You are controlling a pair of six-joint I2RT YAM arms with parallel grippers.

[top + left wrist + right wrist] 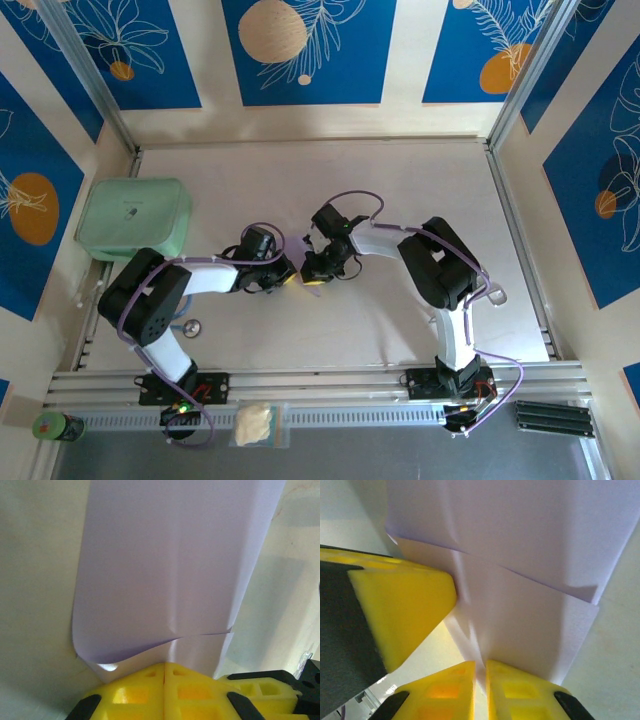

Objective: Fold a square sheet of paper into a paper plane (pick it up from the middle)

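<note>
The square sheet of paper [165, 565] is already folded over on itself into a longish strip. In the left wrist view its long axis runs straight away from the left fingers [159, 677] toward the top of the frame, leaning slightly right, with a faint crease running lengthwise down it. The top layer curls up at the near left corner, and its cut edge stops short of the layer beneath. The left fingers are pressed together on the strip's near end. The right fingers [470, 677], still part open, straddle the same paper at a fold line from the other side, with a left pad [405, 605] just beside them. From above, both sets of fingers meet tip to tip at mid-worktop [400, 180], left [287, 275] and right [312, 272], and cover the paper there. Bare worktop lies open behind and to the right. The mint-green box [133, 220] sits well apart by the left rail.
</note>
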